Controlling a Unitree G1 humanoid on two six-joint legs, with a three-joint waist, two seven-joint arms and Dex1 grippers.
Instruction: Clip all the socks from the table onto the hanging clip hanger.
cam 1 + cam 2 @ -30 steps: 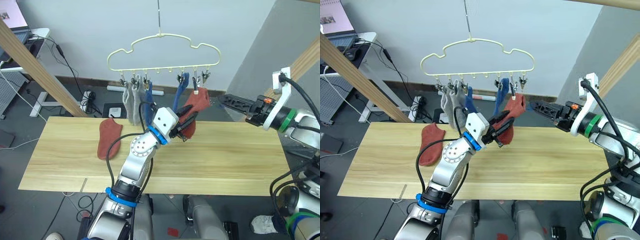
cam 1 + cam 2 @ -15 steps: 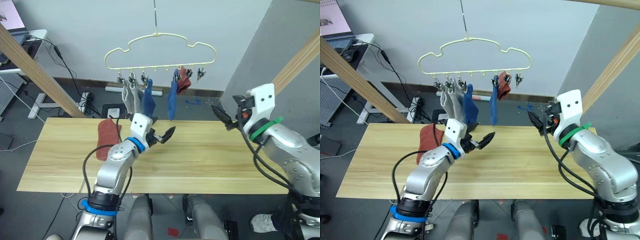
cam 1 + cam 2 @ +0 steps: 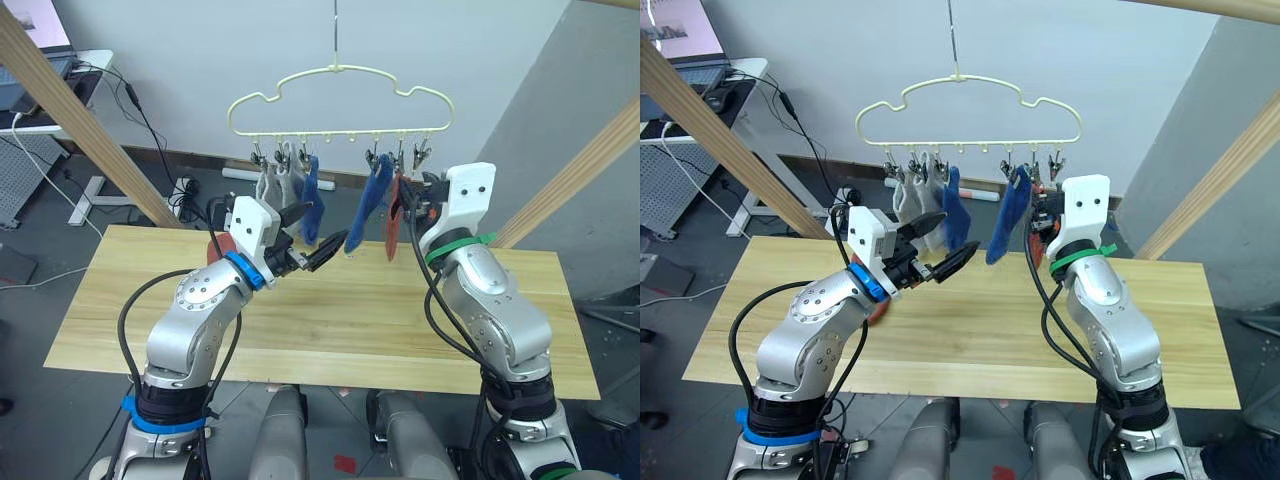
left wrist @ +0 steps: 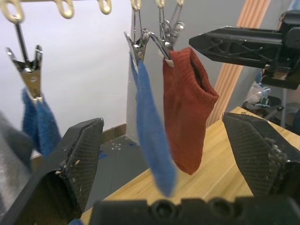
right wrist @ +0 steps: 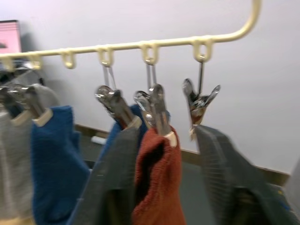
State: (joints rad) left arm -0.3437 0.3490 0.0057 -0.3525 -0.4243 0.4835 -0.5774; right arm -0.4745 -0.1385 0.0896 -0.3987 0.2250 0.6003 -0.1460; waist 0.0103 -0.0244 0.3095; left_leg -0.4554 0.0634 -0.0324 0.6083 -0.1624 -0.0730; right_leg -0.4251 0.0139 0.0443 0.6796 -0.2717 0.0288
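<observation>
1. The left end effector (image 3: 318, 245) was raised above the desk (image 3: 400, 320), its two black fingers spread apart and nothing held between them.
2. The clip hanger (image 3: 340, 100) was hung by its hook above the far edge of the desk.
3. Two grey socks (image 3: 270, 185) and a blue sock (image 3: 312, 200) were clipped at the left of the clip row.
4. A second blue sock (image 3: 373, 205) and a rust-red sock (image 3: 393, 220) were clipped side by side toward the right.
5. A second rust-red sock (image 3: 216, 246) lay on the desk, largely hidden behind the left arm.
6. The right end effector (image 5: 178, 187) was raised just beside the hanging rust-red sock, its fingers spread on either side of it without pinching it.
</observation>
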